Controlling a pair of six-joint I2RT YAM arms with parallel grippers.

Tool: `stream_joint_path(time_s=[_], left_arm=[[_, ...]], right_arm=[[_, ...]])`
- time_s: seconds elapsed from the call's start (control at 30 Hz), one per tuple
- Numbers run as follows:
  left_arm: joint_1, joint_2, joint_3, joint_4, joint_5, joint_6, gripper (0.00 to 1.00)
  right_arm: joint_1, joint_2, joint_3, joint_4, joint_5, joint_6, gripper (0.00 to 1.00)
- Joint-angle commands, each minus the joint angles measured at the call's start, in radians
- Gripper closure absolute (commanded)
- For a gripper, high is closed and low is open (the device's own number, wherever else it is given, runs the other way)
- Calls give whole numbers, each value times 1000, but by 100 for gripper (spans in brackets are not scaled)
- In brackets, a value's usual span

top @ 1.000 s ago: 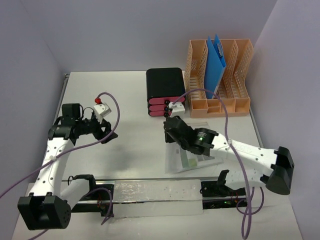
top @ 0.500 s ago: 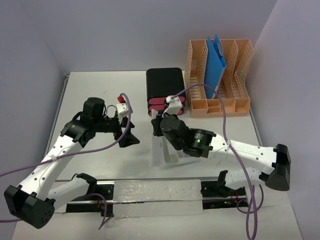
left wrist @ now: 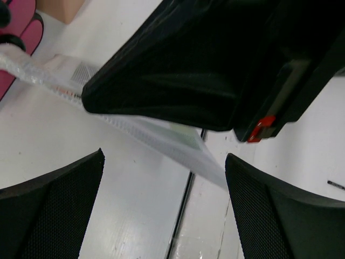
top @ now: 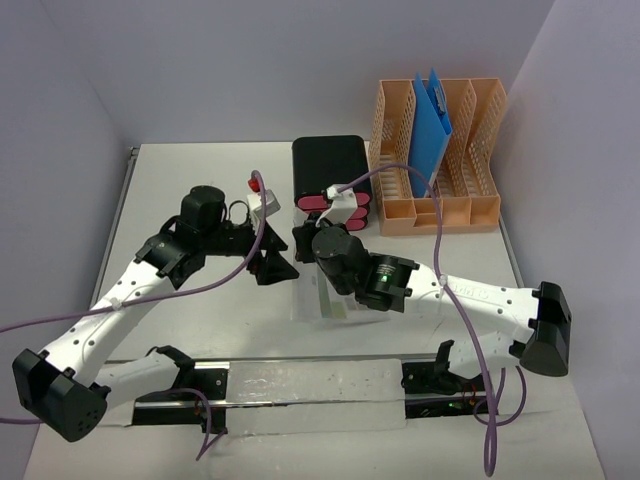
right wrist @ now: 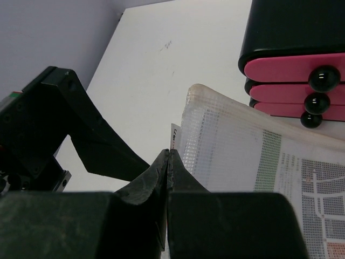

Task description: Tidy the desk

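With right jaws clamped on the pouch (right wrist: 242,162) corner, holds it tilted over the white worktop (top: 190,180) spanning the whole scene below. Spreads left jaws wide just beside the pouch. Likely risks: closing on the right jaws instead of the floppy sheet, or tugging it from so thin a pinch.

The left gripper (top: 275,268) swung toward the drawer box (top: 330,165), opening wider; the right gripper (top: 304,241) carried the mesh pouch (top: 318,298) nearer that box's front.
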Motion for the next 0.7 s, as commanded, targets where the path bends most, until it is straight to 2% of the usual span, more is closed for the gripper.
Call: stream_joint_path(time_s=[0.0,0.27,0.5,0.53,0.57,0.6,0.63,0.67], left_arm=[[-28,22,64,69,-31,-43,1],[-64,122,42,79,-238,-11,1],[-80,164,29,142,-293,-11,2],[-81,168,33,138,-298,-6,5],[-82,169,36,127,-299,-4,14],[-82,173,45,115,-305,8,31],[-81,173,50,97,-313,29,58],[-81,169,52,86,-319,61,60]], right_arm=[[8,2,58,103,37,-7,100],[6,3,55,175,3,0,100],[7,9,49,203,-16,9,100],[9,9,47,203,-19,11,100],[8,7,47,203,-21,10,100],[8,3,44,205,-26,9,100],[6,-9,36,206,-31,4,100],[6,-11,28,206,-39,3,100]])
